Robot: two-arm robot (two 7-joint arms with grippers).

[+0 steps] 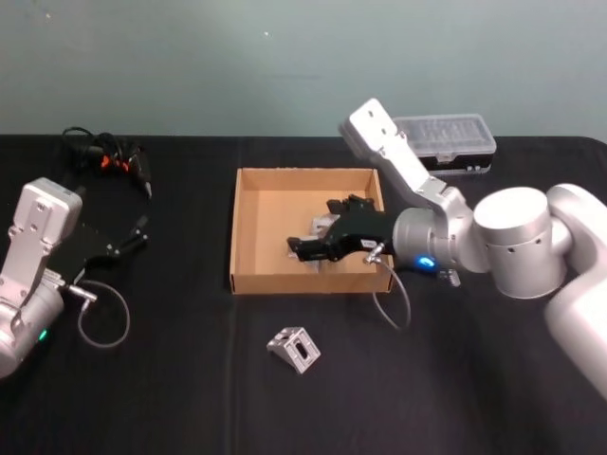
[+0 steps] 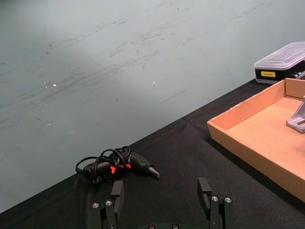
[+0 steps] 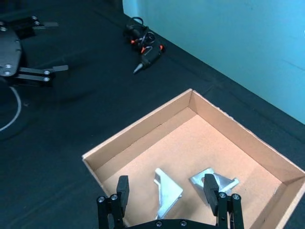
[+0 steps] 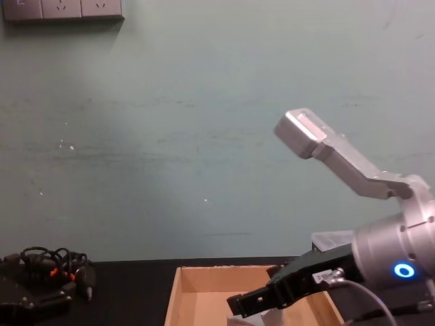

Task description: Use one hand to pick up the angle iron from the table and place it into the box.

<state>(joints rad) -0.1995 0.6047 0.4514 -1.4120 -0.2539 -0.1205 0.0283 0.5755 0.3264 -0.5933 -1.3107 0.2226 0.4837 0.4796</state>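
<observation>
One silver angle iron [image 1: 294, 349] lies on the black table [image 1: 474, 379], just in front of the tan cardboard box [image 1: 248, 180]. Two more angle irons [image 3: 167, 192] [image 3: 215, 180] rest on the box floor. My right gripper [image 1: 305, 248] hovers over the inside of the box, open, with nothing between its fingers [image 3: 123, 190]. From the chest view it [image 4: 245, 302] hangs above the box [image 4: 183, 282]. My left gripper [image 1: 136, 235] is parked at the table's left side, open and empty [image 2: 161, 193].
A black plastic case with a clear lid [image 1: 455, 142] stands behind the box at the right. A bundle of black cable with a tool and red marks [image 1: 109, 156] lies at the back left. A grey cable loop [image 1: 100, 318] lies by the left arm.
</observation>
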